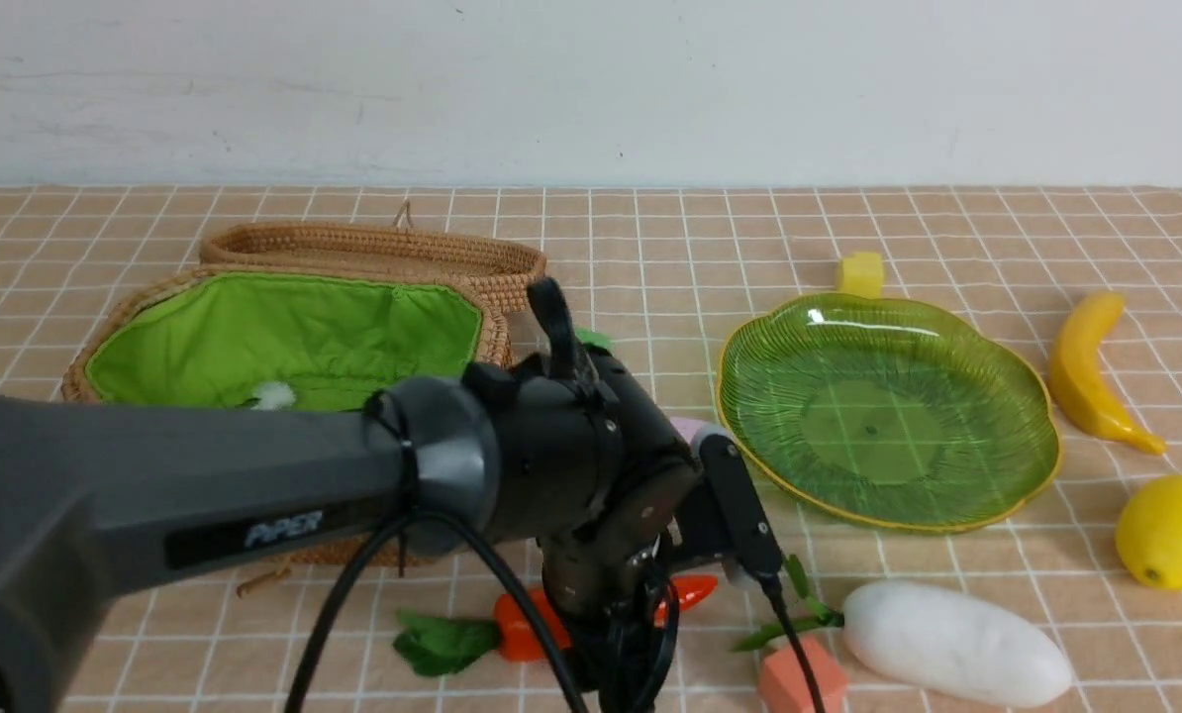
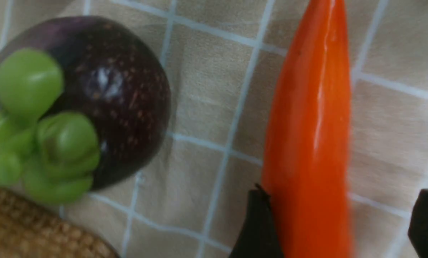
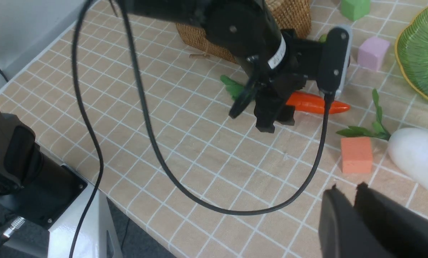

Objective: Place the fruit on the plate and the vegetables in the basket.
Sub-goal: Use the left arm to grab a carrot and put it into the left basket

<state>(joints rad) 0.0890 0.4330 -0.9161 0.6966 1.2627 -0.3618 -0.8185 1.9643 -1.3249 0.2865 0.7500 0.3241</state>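
My left gripper (image 2: pixel 341 225) is open and low over the orange carrot (image 2: pixel 310 136), with a finger on each side. One finger (image 2: pixel 257 229) touches the carrot and the other is apart from it. The dark maroon mangosteen (image 2: pixel 103 93) with its green cap lies beside the carrot, next to the basket's woven wall (image 2: pixel 38 233). In the front view the carrot (image 1: pixel 522 629) lies under the left wrist, in front of the green-lined basket (image 1: pixel 284 337). The green plate (image 1: pixel 888 411) is empty. The banana (image 1: pixel 1086 371), lemon (image 1: pixel 1173 532) and white radish (image 1: pixel 957 642) lie on the cloth. My right gripper (image 3: pixel 346 190) is shut and empty. The eggplant is out of view.
The basket lid (image 1: pixel 373 248) lies behind the basket. Foam cubes lie around: orange (image 1: pixel 801 678) by the radish stalks, pink (image 3: pixel 372 52) and green (image 3: pixel 355 8) left of the plate, and yellow (image 1: pixel 860 273) behind the plate. The left arm's cable (image 3: pixel 146 118) loops over the cloth near the table's front edge.
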